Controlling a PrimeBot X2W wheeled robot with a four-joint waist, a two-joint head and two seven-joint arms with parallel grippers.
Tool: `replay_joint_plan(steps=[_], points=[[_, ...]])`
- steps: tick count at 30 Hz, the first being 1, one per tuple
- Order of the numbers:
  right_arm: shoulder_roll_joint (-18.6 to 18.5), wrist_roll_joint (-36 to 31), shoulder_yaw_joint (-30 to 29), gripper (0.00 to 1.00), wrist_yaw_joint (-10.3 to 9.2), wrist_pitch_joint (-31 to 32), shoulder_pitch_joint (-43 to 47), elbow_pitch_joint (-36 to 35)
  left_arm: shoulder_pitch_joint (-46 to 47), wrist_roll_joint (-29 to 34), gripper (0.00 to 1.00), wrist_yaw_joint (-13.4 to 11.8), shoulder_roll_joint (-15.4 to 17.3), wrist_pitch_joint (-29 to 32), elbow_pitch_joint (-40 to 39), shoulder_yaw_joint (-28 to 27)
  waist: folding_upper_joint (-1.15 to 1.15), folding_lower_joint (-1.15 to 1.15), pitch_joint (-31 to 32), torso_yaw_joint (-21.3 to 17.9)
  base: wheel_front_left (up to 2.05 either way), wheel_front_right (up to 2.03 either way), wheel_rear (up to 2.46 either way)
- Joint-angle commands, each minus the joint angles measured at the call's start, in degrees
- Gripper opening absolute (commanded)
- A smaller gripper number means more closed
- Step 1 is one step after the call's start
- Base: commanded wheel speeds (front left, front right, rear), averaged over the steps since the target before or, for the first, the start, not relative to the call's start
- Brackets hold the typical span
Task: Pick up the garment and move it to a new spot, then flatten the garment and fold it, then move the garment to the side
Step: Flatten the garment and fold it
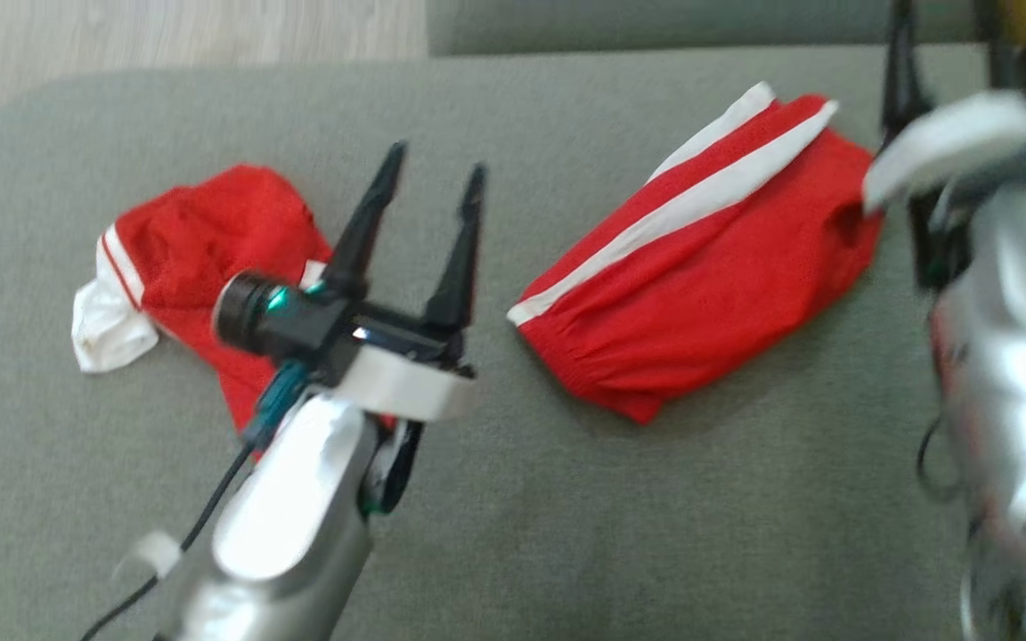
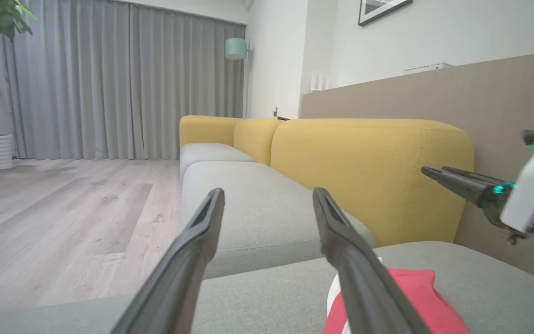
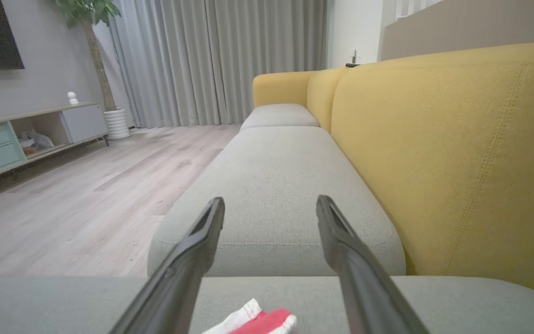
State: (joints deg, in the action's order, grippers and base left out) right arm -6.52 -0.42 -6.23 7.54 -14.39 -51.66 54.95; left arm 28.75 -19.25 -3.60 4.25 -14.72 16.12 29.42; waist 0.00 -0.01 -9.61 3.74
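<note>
Setting: You are looking down on a wide grey-green fabric sofa seat that takes up most of the head view. A strip of pale wooden floor shows at the upper left of the frame.
Task garment: A folded red mesh garment with white stripes lies flat on the seat, right of centre. It runs diagonally from lower left to upper right, with the two white stripes along its upper-left side.
Second cloth: A crumpled red mesh garment with white trim sits at the left of the frame, well apart from the folded one. Your left arm partly hides it.
Left gripper: Your left gripper appears between the two garments, left of centre, with its dark fingers pointing up the frame. It is released, with the fingers spread and grasping neither cloth.
Right gripper: Your right gripper is released as well. In the right wrist view its fingers stand wide apart over bare seat, and a corner of the folded garment shows at the bottom edge. In the head view its arm is a blurred silver shape down the right edge, just beside the garment's upper-right end.
Left wrist view: The folded garment shows at the lower right, partly behind one finger. The right gripper reaches in from the right edge, in front of a mustard-yellow sofa backrest.
Background: Grey curtains hang at the upper left.
</note>
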Motion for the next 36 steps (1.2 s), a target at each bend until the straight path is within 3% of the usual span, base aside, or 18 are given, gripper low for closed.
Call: replay_joint_plan(steps=[1, 7, 13, 18, 28, 32, 36], points=[[0.58, 1.77, 2.70, 1.00, -0.05, -0.59, 2.52, -3.47, -0.35, 0.57, 1.00, -0.52, 1.40, -0.28, -2.12, -2.90, 0.00, 0.01, 2.73, -1.65, 0.00, 0.00, 0.00], [-1.44, 8.86, 9.13, 1.00, -0.05, -0.10, 19.03, -14.52, -8.31, 2.34, 1.00, -0.50, 2.49, -0.28, -2.51, -6.04, 0.00, 0.01, 6.53, -2.97, 0.00, 0.00, 0.00], [-0.78, 11.95, 8.21, 1.00, -0.05, 3.18, 31.66, -25.82, -15.83, 2.94, 1.00, -0.39, 2.01, -0.28, -3.31, -9.25, 0.00, 0.01, 7.72, -3.95, 0.00, 0.00, 0.00], [-0.34, 10.88, 7.17, 1.00, -0.05, 6.82, 36.06, -33.65, -17.98, 3.93, 1.00, 0.39, 0.99, -0.28, -4.46, -10.86, 0.00, 0.01, 6.78, -4.14, 0.00, 0.00, 0.00], [-2.99, 8.72, 4.58, 1.00, -0.05, 14.43, 31.07, -44.48, -14.94, 6.29, 1.00, 2.91, -0.39, -0.28, -5.75, -11.74, 0.00, 0.01, 0.27, -1.83, 0.00, 0.00, 0.00], [-4.08, 7.50, 4.49, 1.00, -0.05, 18.72, 25.78, -43.46, -13.34, 6.63, 1.00, 3.42, -0.66, -0.28, -5.89, -12.05, 0.00, 0.01, -2.74, -0.65, 0.00, 0.00, 0.00], [-4.54, 7.28, 3.02, 1.00, -0.05, 24.66, 17.66, -36.45, -11.12, 7.02, 1.00, 4.20, -0.96, -0.28, -5.69, -12.04, 0.00, 0.01, -6.08, 1.27, 0.00, 0.00, 0.00]])
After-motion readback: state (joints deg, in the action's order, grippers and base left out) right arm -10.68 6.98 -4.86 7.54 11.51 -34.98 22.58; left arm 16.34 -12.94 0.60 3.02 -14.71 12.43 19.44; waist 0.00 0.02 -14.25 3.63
